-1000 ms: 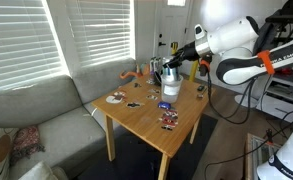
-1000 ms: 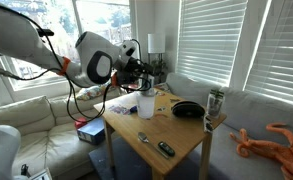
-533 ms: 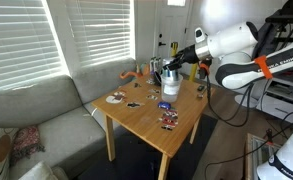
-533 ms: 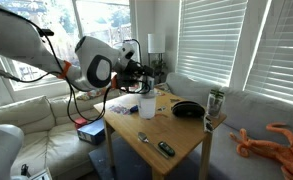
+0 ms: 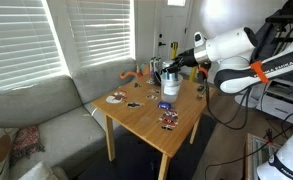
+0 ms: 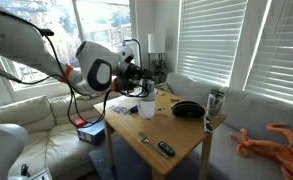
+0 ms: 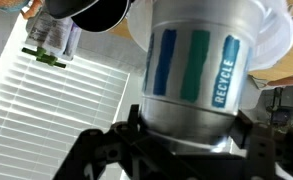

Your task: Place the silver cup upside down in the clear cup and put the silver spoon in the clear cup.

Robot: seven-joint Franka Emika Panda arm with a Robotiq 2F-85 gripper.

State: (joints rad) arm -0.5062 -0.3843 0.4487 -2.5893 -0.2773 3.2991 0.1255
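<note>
My gripper (image 7: 191, 125) is shut on the silver cup (image 7: 191, 70), a shiny metal tumbler with blue and green stripes and the word "RECYCLE". The tumbler fills the wrist view. The whitish rim of the clear cup (image 7: 276, 40) shows just behind it. In both exterior views the gripper (image 5: 169, 72) (image 6: 142, 86) holds the silver cup right over the clear cup (image 5: 169, 92) (image 6: 146, 108) on the wooden table (image 5: 146, 118). I cannot tell how far the tumbler sits inside. The silver spoon (image 6: 143, 138) lies on the table near its front edge.
A black case (image 6: 188, 109) and a clear container stand on the table's far side. A dark small object (image 6: 164, 149) lies near the spoon. Small items (image 5: 116, 97) sit by the sofa-side edge. A grey sofa (image 5: 46, 110) borders the table.
The arm has shifted slightly over the clear cup. The gripper stays shut on the silver cup.
</note>
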